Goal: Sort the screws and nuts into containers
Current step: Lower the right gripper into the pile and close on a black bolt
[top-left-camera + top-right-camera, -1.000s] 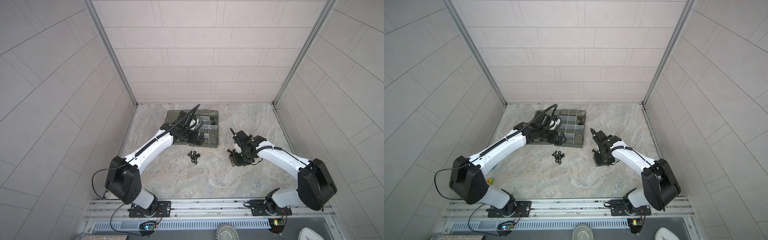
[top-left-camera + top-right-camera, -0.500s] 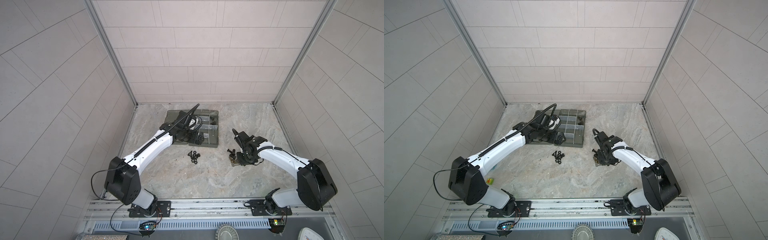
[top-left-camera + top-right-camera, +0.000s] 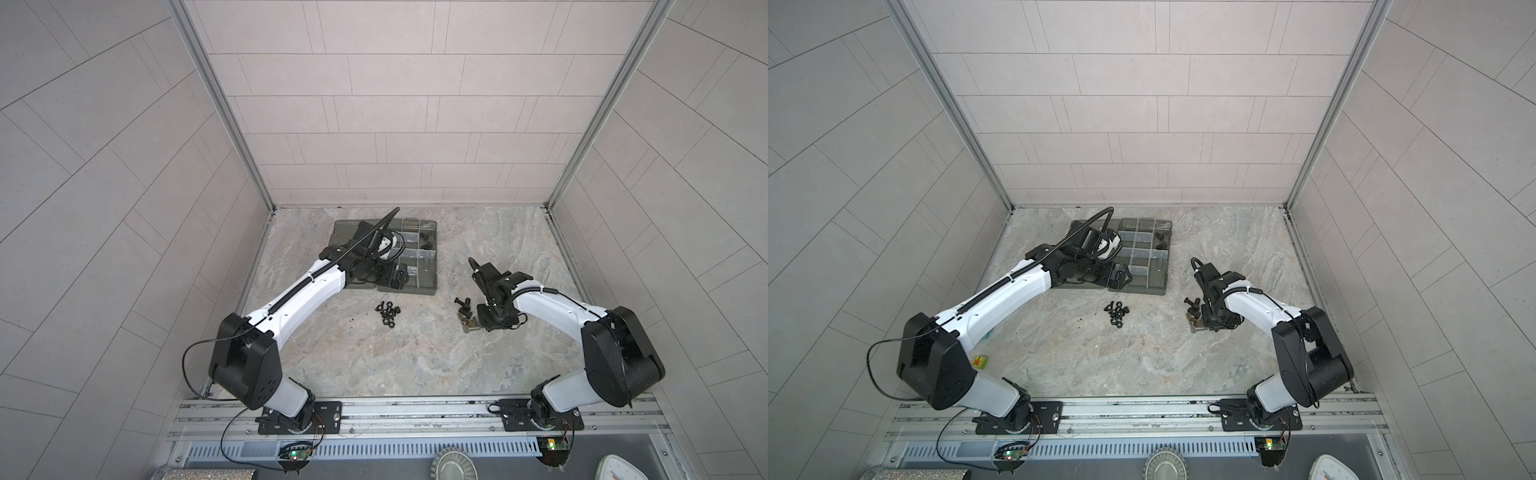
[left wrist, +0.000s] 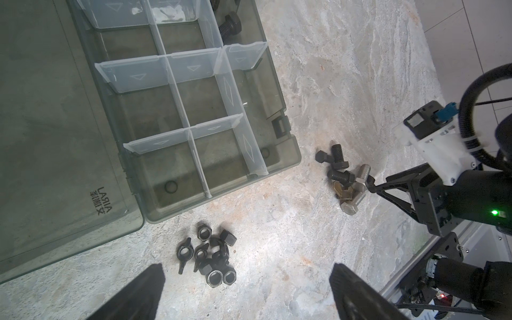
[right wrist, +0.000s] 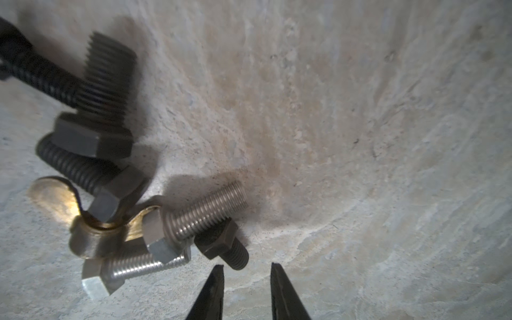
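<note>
Right gripper shifted to edge of screws; open table beyond

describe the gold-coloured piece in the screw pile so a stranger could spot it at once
Right of the open organizer box, beside the right pincer, lies a small pile of screws. Tucked partly under them is a wing nut: the only brass-yellow piece, with two flat rounded wings, among black and silver headed screws.

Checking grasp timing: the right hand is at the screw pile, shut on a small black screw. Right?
No. The right hand is at the screw pile, but open and empty: the right wrist view shows bare table between its fingers, just short of the small black screw.
</note>
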Robot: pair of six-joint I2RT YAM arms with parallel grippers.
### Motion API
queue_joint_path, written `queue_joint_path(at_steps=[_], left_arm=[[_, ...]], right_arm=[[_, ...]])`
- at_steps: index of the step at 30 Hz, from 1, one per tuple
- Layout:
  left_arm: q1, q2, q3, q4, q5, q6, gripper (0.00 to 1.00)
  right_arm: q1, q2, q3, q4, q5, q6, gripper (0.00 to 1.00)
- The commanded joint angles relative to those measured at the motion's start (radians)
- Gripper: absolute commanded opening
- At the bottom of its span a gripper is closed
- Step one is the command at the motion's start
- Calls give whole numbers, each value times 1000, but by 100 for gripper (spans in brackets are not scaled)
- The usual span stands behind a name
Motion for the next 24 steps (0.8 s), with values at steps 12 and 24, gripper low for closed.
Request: queue_joint_path(at_steps=[12,24], left_arm=[[-5,45,78,-18,33,32,100],[-17,115,183,-55,84,56,100]], right_arm=[[-2,118,13,57,-33,-40,30],[-2,56,39,-6,-72,-53,4]])
